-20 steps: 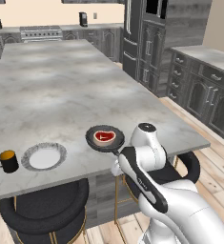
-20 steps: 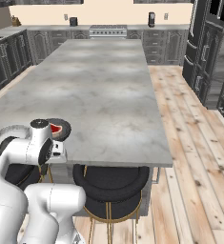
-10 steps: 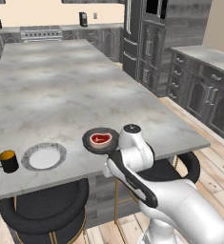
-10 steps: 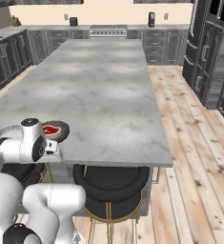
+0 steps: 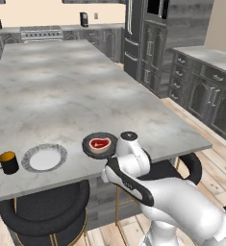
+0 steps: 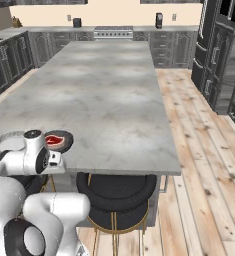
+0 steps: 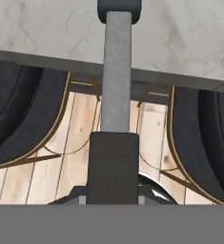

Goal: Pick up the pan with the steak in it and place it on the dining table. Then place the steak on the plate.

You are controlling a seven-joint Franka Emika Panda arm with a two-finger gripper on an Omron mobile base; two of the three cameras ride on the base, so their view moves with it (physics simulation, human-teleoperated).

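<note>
The black pan [image 5: 100, 145] sits at the near edge of the marbled dining table [image 5: 61, 91], and the red steak [image 5: 100, 142] lies inside it. My gripper [image 7: 113, 159] is shut on the pan's long handle [image 7: 116, 71], which runs out past the table edge. From the right base view, the pan [image 6: 60, 141] and steak [image 6: 52, 140] show just beyond my wrist. The grey-rimmed plate [image 5: 44, 157] lies on the table, a little left of the pan. Whether the pan touches the tabletop I cannot tell.
A black mug [image 5: 7, 163] with orange contents stands left of the plate. Black round stools [image 5: 42, 206] [image 6: 116, 190] stand under the table's near edge. Grey cabinets [image 5: 201, 91] line the right side, with wooden floor between.
The pan with the steak has shifted slightly left and toward the table's near edge, and my wrist has gone left with it. The grip on the handle is unchanged.
</note>
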